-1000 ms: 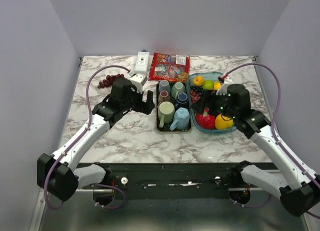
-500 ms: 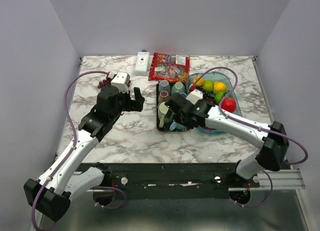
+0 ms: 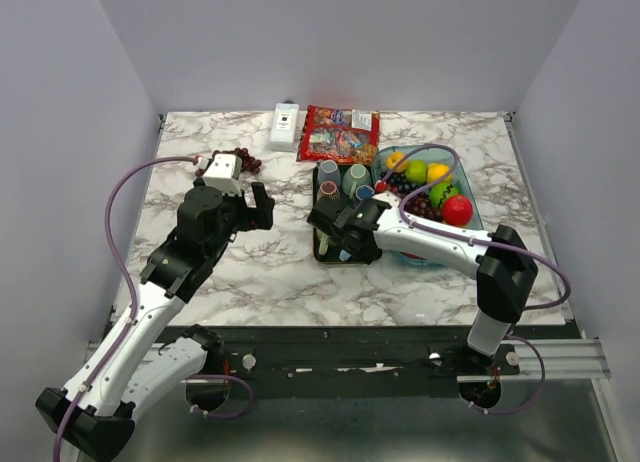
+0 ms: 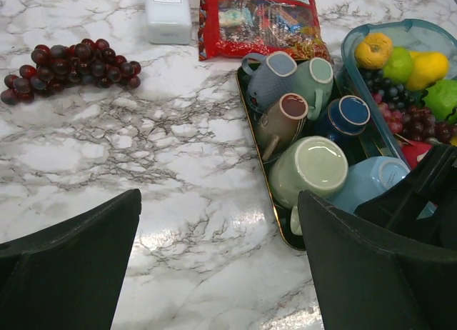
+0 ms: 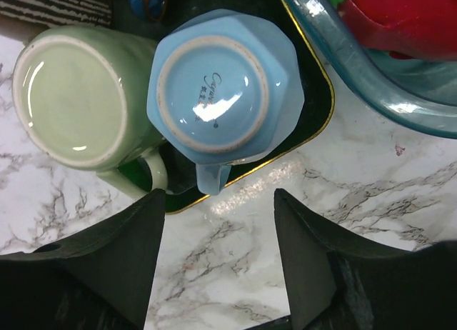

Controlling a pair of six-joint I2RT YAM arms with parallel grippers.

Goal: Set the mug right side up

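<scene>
Two mugs stand bottom-up at the front of the black tray [image 5: 316,121]: a light blue mug [image 5: 218,87] and, to its left, a pale green mug [image 5: 71,105]. My right gripper [image 5: 218,251] hovers over the tray's near edge, open. Only marble shows between its fingers, and the blue mug's handle [image 5: 213,178] points down toward that gap. In the top view the right gripper [image 3: 328,225] covers most of both mugs. My left gripper [image 4: 218,258] is open over bare marble to the left of the tray, holding nothing.
Several more mugs [image 4: 285,116] fill the back of the tray. A teal fruit bowl [image 4: 355,58] sits to its right. Dark grapes [image 4: 68,62], a white box [image 4: 168,12] and a red snack bag [image 4: 257,19] lie on the far side of the table.
The right arm swung left from the fruit bowl to the front of the tray, and its jaws narrowed. The left arm drew back leftward, away from the tray.
</scene>
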